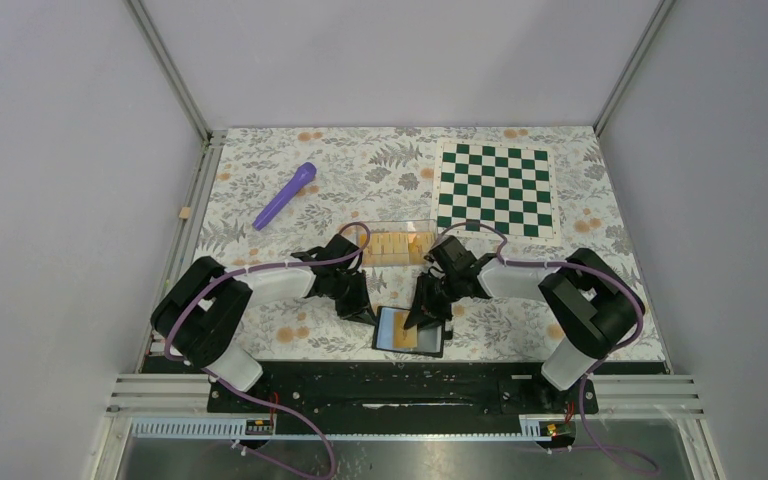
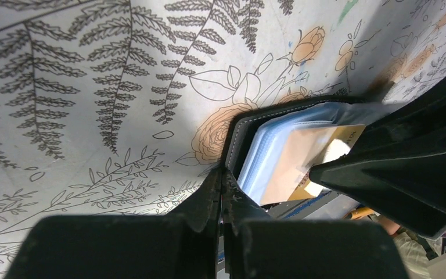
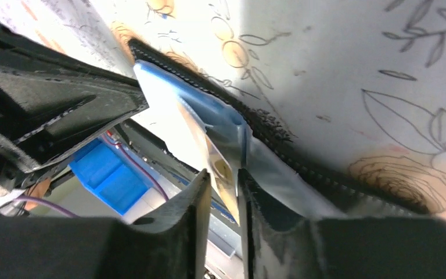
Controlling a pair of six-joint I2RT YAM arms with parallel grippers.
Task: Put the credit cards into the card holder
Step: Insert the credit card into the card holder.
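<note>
The card holder [image 1: 392,342] lies open near the table's front edge, black with grey-blue pockets. An orange credit card [image 1: 412,338] lies on its pockets. My left gripper [image 1: 363,308] is shut on the holder's black stitched edge [image 2: 236,136] at its far left corner. My right gripper [image 1: 426,318] is over the holder. Its jaws stand a narrow gap apart with the credit card [image 3: 220,168] slanted between them, its far end in a blue pocket [image 3: 218,113]. In the left wrist view [image 2: 223,181] the card [image 2: 302,157] shows under the right gripper's finger [image 2: 383,174].
A clear plastic box [image 1: 397,246] with several more yellow cards stands just behind the two grippers. A purple marker-like object [image 1: 286,194] lies at the back left. A green and white chessboard [image 1: 495,188] lies at the back right. The floral cloth [image 1: 260,330] covers the table.
</note>
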